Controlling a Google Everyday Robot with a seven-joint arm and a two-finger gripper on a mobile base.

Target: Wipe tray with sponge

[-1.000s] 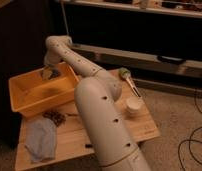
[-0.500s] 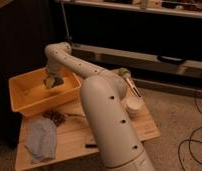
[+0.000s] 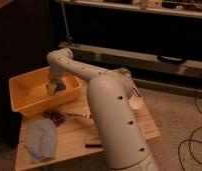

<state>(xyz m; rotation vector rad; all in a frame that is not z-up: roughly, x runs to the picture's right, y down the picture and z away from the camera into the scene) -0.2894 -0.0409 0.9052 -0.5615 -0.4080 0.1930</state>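
The long white robot arm (image 3: 114,115) is bent over at its elbow, and the gripper (image 3: 56,88) is down over the big yellow-orange plastic tray (image 3: 29,106), above the right-hand side of its floor. The jaws are pinched tight on a small blue-grey soft sponge (image 3: 59,90). The sponge sits at the very tip, low in the tray, though I can't quite tell whether it is touching the tray bottom.

A second ago the gripper was higher and further back, close to the tray's far wall. Half a second ago it was partway down. Now it has come lower and toward the near right part of the tray, and the elbow has sunk with it. The grip on the sponge hasn't changed.

The tray is where it was, on the back left corner of the light wooden slatted table (image 3: 79,132). The crumpled pale blue cloth (image 3: 41,140) still lies in front of the tray on the near left of the table, and a small dark brown clump (image 3: 56,116) sits just beside the tray's front wall. A thin flat black piece (image 3: 94,145) lies near the table's front edge, and a white bowl (image 3: 136,102) peeks out to the right of the arm. None of those have shifted.
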